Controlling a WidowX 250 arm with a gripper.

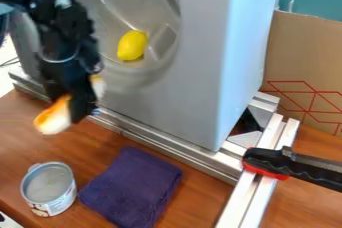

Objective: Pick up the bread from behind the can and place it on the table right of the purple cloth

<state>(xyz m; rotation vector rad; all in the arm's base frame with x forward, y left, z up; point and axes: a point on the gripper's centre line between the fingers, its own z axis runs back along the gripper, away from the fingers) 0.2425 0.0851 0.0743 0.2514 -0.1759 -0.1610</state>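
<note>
Black fingers point(81, 104) grasping an orange-and-white object point(53, 118), apparently pinched mid-body for balance; above and right of them, a recess point(157, 74) cradles a yellow lemon point(132, 45), its curve presumably preventing rolling.

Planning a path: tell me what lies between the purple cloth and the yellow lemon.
The camera view shows, from cloth to lemon: a strip of wooden table, the silver rail, then the gray housing.
</note>
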